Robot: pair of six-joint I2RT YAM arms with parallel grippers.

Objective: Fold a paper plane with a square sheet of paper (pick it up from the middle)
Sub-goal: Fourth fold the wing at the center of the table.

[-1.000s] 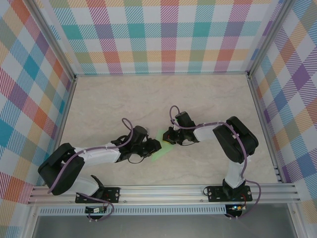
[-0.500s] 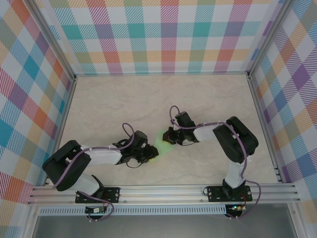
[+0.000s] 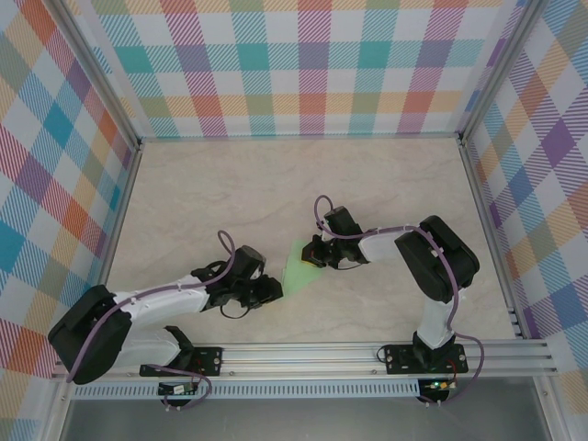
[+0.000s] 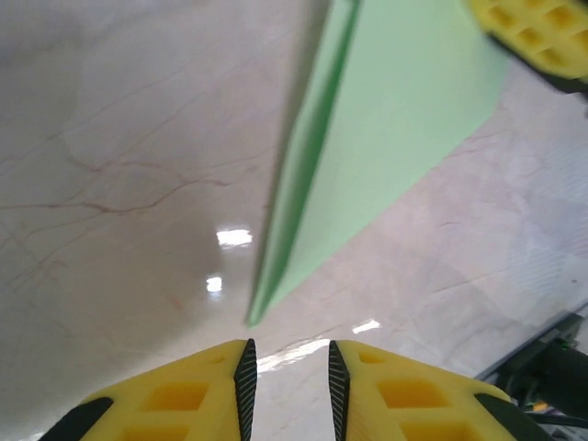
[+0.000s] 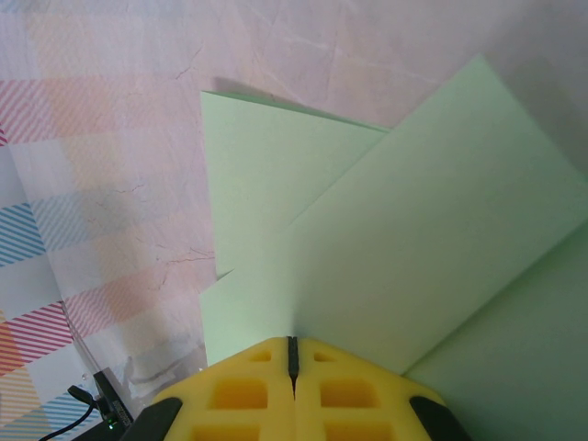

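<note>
While the right tool (image 5: 292, 356) is pinched shut on one edge of the folded green paper (image 5: 395, 248), that paper sits near the middle of the desk (image 3: 230, 193), between the two arms. Its layers overlap, and it narrows to a point aimed at the left tool (image 4: 288, 372). Seen from the left wrist, the pointed end stands slightly off the desk, with a shadow under it. The left tool hovers just short of that tip, its yellow fingers (image 4: 184, 404) a narrow gap apart with nothing between them.
</note>
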